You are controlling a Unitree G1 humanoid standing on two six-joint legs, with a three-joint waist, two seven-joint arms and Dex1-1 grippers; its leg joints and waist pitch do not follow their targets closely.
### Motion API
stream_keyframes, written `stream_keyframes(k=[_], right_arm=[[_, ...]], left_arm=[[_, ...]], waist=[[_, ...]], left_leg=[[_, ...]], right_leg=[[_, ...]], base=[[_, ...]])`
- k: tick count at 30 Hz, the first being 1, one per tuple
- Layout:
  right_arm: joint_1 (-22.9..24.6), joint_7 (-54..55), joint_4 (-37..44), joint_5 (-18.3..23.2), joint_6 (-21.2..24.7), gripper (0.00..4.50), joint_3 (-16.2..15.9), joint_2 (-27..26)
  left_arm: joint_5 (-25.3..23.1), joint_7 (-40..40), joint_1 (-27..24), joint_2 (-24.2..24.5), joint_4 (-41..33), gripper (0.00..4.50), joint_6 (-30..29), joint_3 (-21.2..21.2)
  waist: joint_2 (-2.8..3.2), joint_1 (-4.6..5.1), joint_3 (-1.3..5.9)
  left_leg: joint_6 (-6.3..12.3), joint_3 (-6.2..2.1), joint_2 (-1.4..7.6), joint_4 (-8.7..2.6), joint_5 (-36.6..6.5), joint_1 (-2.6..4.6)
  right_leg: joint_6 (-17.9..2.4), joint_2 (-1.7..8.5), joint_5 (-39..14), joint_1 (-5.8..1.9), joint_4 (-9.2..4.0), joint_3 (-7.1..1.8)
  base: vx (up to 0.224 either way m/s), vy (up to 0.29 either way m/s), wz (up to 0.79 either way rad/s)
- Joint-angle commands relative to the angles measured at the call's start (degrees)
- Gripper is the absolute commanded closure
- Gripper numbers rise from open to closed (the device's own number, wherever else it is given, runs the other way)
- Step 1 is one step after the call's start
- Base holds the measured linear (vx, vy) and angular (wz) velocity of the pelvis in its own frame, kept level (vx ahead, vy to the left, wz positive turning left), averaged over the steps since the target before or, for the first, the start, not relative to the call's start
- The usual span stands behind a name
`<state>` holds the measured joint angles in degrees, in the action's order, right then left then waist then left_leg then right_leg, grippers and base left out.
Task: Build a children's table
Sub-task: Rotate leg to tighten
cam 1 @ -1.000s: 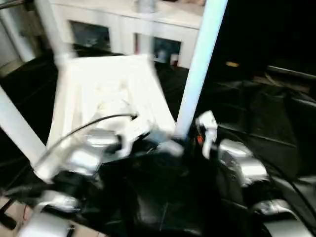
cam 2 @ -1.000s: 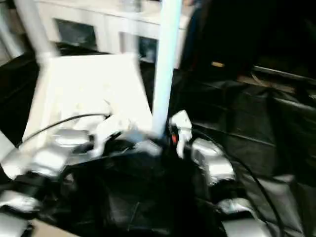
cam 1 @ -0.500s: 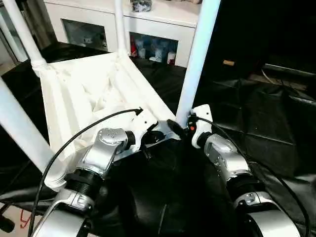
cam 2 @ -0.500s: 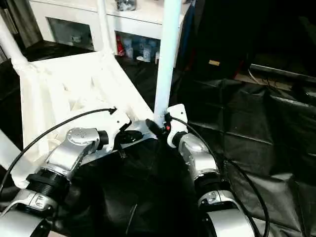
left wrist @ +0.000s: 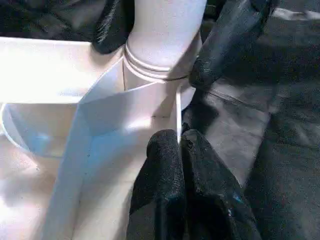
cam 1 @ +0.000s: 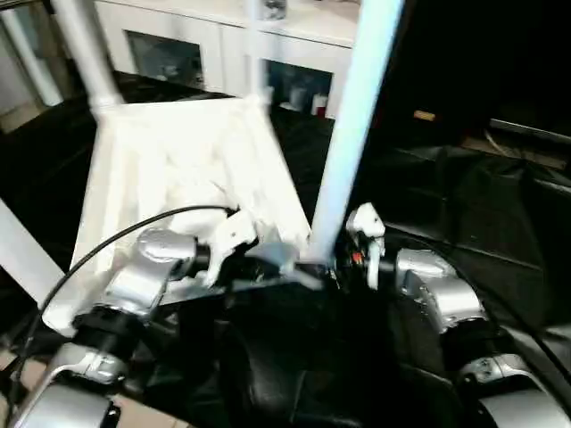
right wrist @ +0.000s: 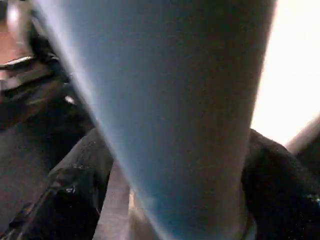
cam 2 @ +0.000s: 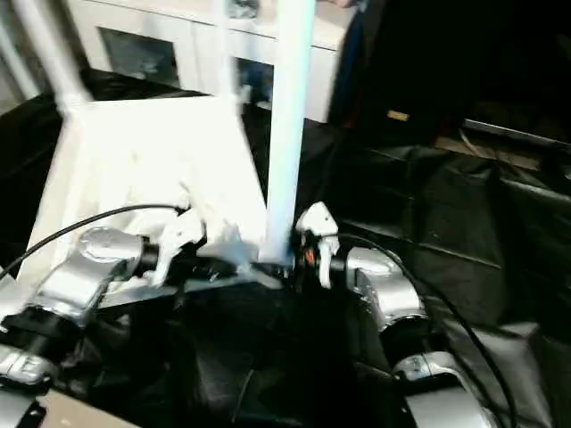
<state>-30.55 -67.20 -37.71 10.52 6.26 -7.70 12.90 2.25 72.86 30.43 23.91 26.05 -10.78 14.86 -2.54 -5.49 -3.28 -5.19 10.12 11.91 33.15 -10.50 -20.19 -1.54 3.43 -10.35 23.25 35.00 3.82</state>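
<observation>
Two arms are up at the near corner of the children's table (cam 1: 178, 169), which lies upside down on the black sheet (cam 1: 482, 196), ribbed underside up and legs pointing up. Against half a second back my head camera has swung, so the whole picture has slid and blurred; the table itself has turned. What has also changed is the right wrist: it has turned at the near right leg (cam 1: 352, 125), and the right gripper (left wrist: 155, 35) has spread wider. Its black fingers (right wrist: 75, 190) now stand on either side of that leg, just above the collar where it enters the corner socket (left wrist: 150, 95); whether they press the tube or merely flank it, I cannot tell. My left gripper (left wrist: 182, 150) is clenched, fingertips shut on the thin white rim of the tabletop at the socket's base. Far behind stands the white cabinet (cam 1: 223, 45) with its glass doors.
</observation>
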Motion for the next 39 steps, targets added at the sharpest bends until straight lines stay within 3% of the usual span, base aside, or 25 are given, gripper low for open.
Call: stream_keyframes(k=[1,7,17,21,22,24,29,32,37,38,39], right_arm=[[0.59,-5.68,2.56,0.67,2.82,0.88,-2.18,2.11],[0.6,-9.25,3.5,0.83,4.23,1.41,-3.1,4.06],[1.86,-9.75,5.49,1.04,5.32,1.97,-4.11,4.06],[2.95,-4.75,5.41,0.9,3.99,2.07,-2.84,2.14],[2.49,1.94,2.96,-0.11,3.54,2.15,-1.5,0.1],[2.35,7.19,0.97,-1.11,1.23,2.21,-0.48,-1.6],[1.46,22.18,-4.39,-2.37,0.92,2.42,2.29,-8.03],[0.33,28.13,-6.75,-2.84,1.34,2.48,2.93,-11.6],[-1.73,30.39,-8.46,-4.45,-1.44,2.48,2.53,-14.3],[-1.97,30.14,-8.51,-4.21,-1.46,1.94,2.81,-14.38],[-2.35,29.42,-8.56,-3.29,-0.98,1.94,3.62,-14.32]], left_arm=[[1.37,2.37,1.29,0.0,-1.28,4.5,2.05,0.66],[1.23,7.2,1.96,2.3,-0.03,4.5,2.31,1.79],[1.29,7.44,1.42,2.82,-0.23,4.5,2.28,1.94],[0.7,-0.93,2.88,-0.89,1.92,4.5,1.52,-0.62],[-0.26,-7.02,3.9,-3.13,3.08,4.5,0.07,-1.82],[-0.94,-10.75,4.25,-4.71,3.44,4.5,-0.68,-2.29],[-2.18,-21.75,4.97,-10.75,4.22,4.5,-3.19,-3.58],[-3.26,-26.18,5.5,-13.49,5.4,4.5,-3.23,-3.12],[-3.33,-26.52,5.9,-15.76,4.91,4.5,-3.03,-2.25],[-3.33,-25.95,5.83,-15.72,4.7,4.5,-2.91,-1.97],[-3.27,-25.03,5.67,-15.4,4.49,4.5,-2.42,-1.52]], waist=[[0.6,-0.13,3.84],[0.54,-0.79,3.87],[0.46,-0.75,3.88],[0.46,-0.58,3.68],[0.51,-0.43,3.56],[0.61,-0.26,3.56],[0.33,1.19,3.3],[0.21,1.51,3.33],[0.34,1.98,3.34],[0.37,2.01,3.35],[0.41,2.04,3.31]], left_leg=[[3.01,0.07,1.89,-3.49,-9.24,0.64],[2.33,0.02,1.8,-3.45,-9.17,0.44],[1.51,-0.05,1.76,-3.5,-9.58,0.48],[1.06,-0.03,1.69,-3.54,-11.21,0.72],[0.33,-0.14,1.6,-3.62,-12.88,0.85],[-0.21,-0.37,1.58,-3.75,-13.34,0.6],[-0.57,-0.76,1.31,-3.99,-14.71,0.14],[0.05,-0.71,1.07,-3.7,-15.17,0.58],[0.4,-0.85,1.14,-3.82,-15.8,0.39],[0.54,-0.86,1.17,-3.85,-15.82,0.38],[0.72,-0.84,1.2,-3.9,-15.99,0.36]], right_leg=[[-13.26,4.27,-8.01,-3.1,-3.53,-2.85],[-12.74,4.53,-9.3,-3.14,-3.55,-2.84],[-12.16,4.5,-10.0,-3.12,-3.6,-2.85],[-11.77,4.49,-12.55,-2.82,-4.06,-2.9],[-11.18,4.65,-15.83,-2.73,-4.48,-2.93],[-10.27,4.86,-18.06,-2.93,-4.61,-2.87],[-7.8,4.72,-23.83,-2.92,-5.3,-2.56],[-6.52,4.76,-27.37,-2.42,-5.98,-2.58],[-6.34,4.69,-27.12,-2.43,-6.04,-2.45],[-6.37,4.67,-26.86,-2.46,-6.02,-2.45],[-6.55,4.58,-26.27,-2.4,-5.98,-2.48]], base=[[0.0,0.0,0.0],[0.0,0.0,0.0],[0.0,0.0,0.0],[0.0,0.0,0.0],[0.0,0.0,0.0],[0.0,0.0,0.0],[0.0,0.0,0.0],[0.0,0.0,0.0],[0.0,0.0,0.0],[0.0,0.0,0.0],[0.0,0.0,0.0]])
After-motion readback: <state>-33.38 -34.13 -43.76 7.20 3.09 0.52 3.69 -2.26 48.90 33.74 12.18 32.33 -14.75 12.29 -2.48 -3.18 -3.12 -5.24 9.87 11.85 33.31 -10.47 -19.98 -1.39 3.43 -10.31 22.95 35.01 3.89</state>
